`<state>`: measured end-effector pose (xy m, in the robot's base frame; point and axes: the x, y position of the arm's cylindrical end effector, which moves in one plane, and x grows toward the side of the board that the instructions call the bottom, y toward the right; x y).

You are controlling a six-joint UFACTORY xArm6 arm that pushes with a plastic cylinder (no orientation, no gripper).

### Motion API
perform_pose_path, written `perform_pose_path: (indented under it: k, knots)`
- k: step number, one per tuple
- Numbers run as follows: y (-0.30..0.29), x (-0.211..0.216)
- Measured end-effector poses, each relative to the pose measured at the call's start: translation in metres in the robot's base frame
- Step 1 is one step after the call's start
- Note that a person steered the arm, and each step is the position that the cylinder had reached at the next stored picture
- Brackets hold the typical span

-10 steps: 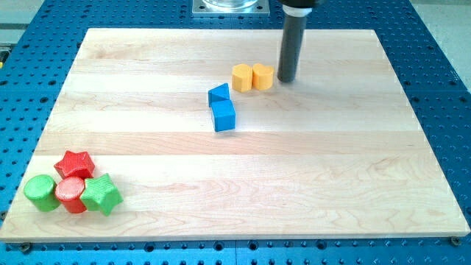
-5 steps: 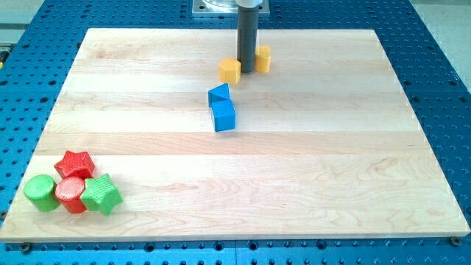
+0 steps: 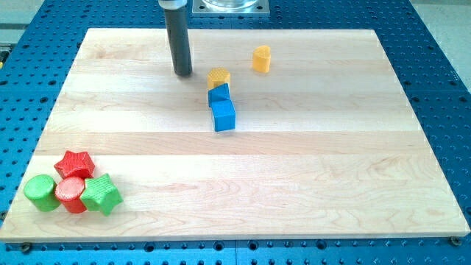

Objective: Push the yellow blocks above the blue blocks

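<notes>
Two blue blocks sit near the board's middle: a blue triangular block (image 3: 218,93) and just below it a blue cube (image 3: 224,115). One yellow block (image 3: 218,77) sits directly above the blue triangular block, touching it. A second yellow block (image 3: 261,58) stands apart, up and to the right. My tip (image 3: 183,73) rests on the board to the left of the nearer yellow block, a short gap away, touching no block.
At the bottom left is a cluster: a red star (image 3: 75,163), a red cylinder (image 3: 71,191), a green cylinder (image 3: 41,192) and a green star (image 3: 101,194). The wooden board (image 3: 331,169) lies on a blue perforated table.
My tip swept from the right of the yellow pair to their left. One yellow block was pushed left and down against the blue triangular block; the other moved up, separating from it.
</notes>
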<state>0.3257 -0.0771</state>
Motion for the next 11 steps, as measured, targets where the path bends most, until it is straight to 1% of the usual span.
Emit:
perform_pose_path:
  k: [1,2,3,4,5,6,7,8,9,10,11]
  knots:
    - [0.044,0.007]
    - [0.050,-0.001]
    - [0.071,-0.048]
    - [0.119,-0.096]
    - [0.177,-0.083]
    - [0.146,-0.056]
    - [0.108,-0.051]
    - [0.156,-0.051]
    - [0.157,-0.030]
    - [0.109,-0.025]
    - [0.102,-0.025]
